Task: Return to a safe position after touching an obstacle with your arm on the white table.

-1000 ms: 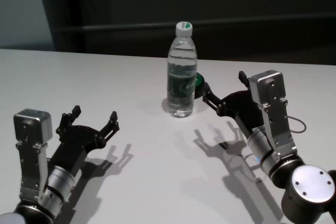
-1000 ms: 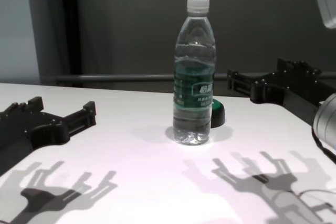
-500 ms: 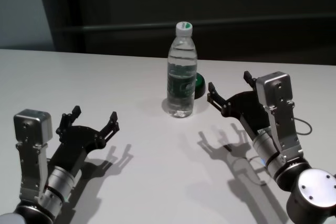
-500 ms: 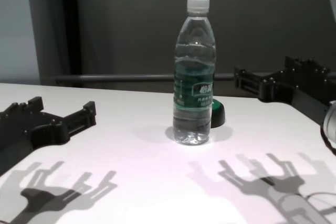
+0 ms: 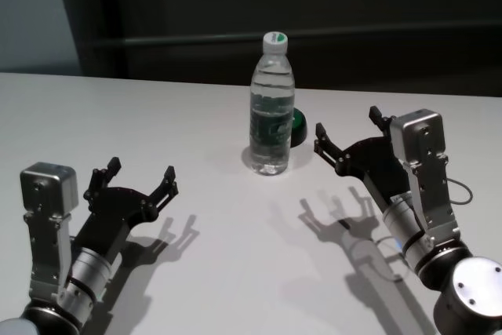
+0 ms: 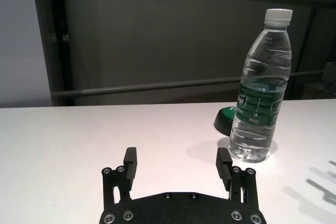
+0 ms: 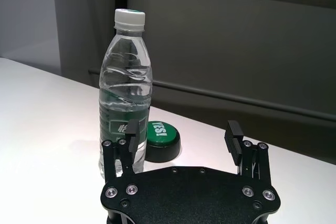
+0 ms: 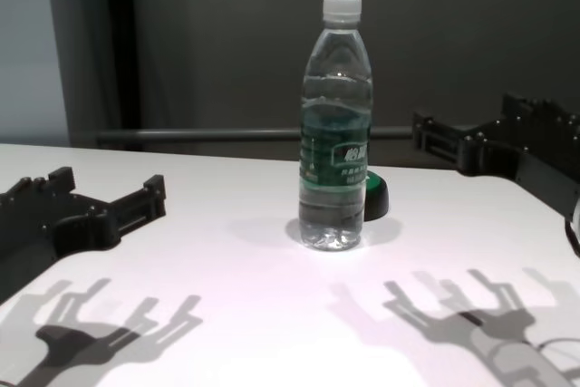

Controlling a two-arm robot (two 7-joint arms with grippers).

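Observation:
The obstacle, a clear water bottle (image 5: 271, 115) with a white cap and dark green label, stands upright on the white table (image 5: 157, 115) at centre back. My right gripper (image 5: 347, 121) hovers open to its right, a short gap away and touching nothing. The right wrist view has the bottle (image 7: 125, 93) just beyond one finger of that gripper (image 7: 182, 128). My left gripper (image 5: 141, 169) is open and empty, low over the near left of the table, well clear of the bottle (image 6: 260, 93).
A small low green-and-black round thing (image 5: 299, 127) sits right behind the bottle, on its right side. A dark wall with a rail runs along the table's far edge. A thin cable loops by the right forearm.
My right gripper has drawn back to the right, away from the bottle, widening the gap. The bottle stands unmoved. The left arm has stayed still.

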